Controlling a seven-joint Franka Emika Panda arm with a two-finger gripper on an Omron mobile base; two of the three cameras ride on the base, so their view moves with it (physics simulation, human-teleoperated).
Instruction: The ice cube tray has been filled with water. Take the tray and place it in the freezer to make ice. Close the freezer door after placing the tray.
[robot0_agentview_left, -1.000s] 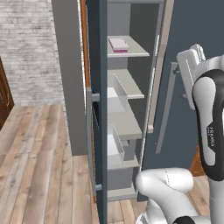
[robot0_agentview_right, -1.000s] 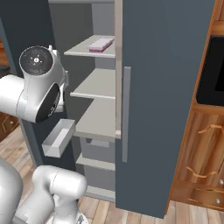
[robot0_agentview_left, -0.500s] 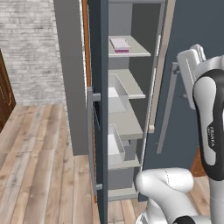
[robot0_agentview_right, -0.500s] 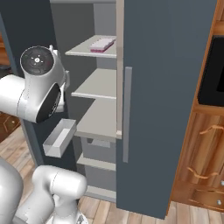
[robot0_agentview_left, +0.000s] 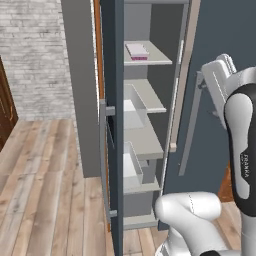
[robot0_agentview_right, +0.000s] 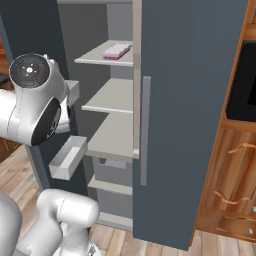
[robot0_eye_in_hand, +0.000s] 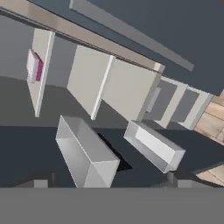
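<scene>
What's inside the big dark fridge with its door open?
Inside the tall dark slate-grey freezer, a flat pink-and-white ice cube tray lies on the top grey shelf. Lower shelves look bare; the closed door hides the other side.

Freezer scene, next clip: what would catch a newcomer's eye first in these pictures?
First, the tall slate-grey freezer with its freezer door swung open, baring grey shelves and door bins. Next, the pink-and-white ice cube tray lying flat on the top shelf, the one spot of colour inside. In the hand view the gripper is open and holds nothing, facing the two clear bins on the door.
</scene>
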